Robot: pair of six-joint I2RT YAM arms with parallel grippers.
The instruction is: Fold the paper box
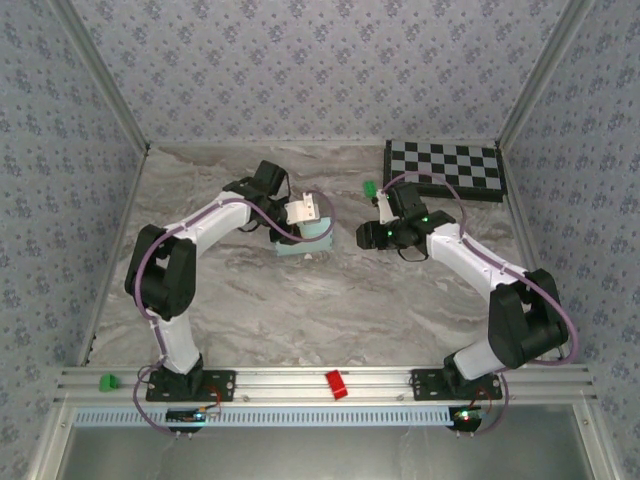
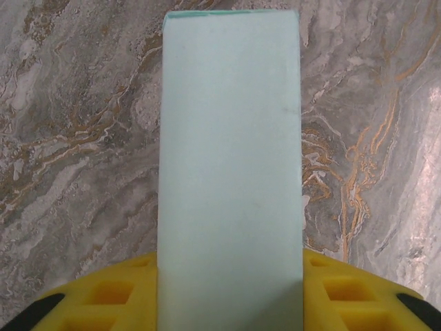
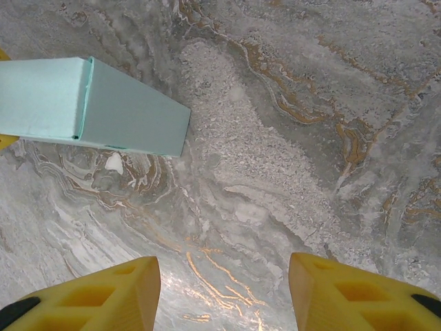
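Yellow fingers (image 2: pixel 103 296) of the left gripper (image 2: pixel 229 262) sit closest to the lens. One rests against each long side of the paper box (image 2: pixel 231 138) with no gap showing, so the box is clamped between them. It is a closed rectangular carton of pale turquoise card, stretching away from the gripper over the marble table (image 2: pixel 69 138). Seen from above, it lies around mid-table, a little left of centre. Whether its underside touches the surface I cannot tell. The right gripper (image 3: pixel 224 296) hangs to the box's right, apart from it, its own fingers (image 3: pixel 89 296) spread wide over bare marble with nothing between them. A black-and-white checkerboard (image 1: pixel 445 170) lies at the far right, well apart from the box.
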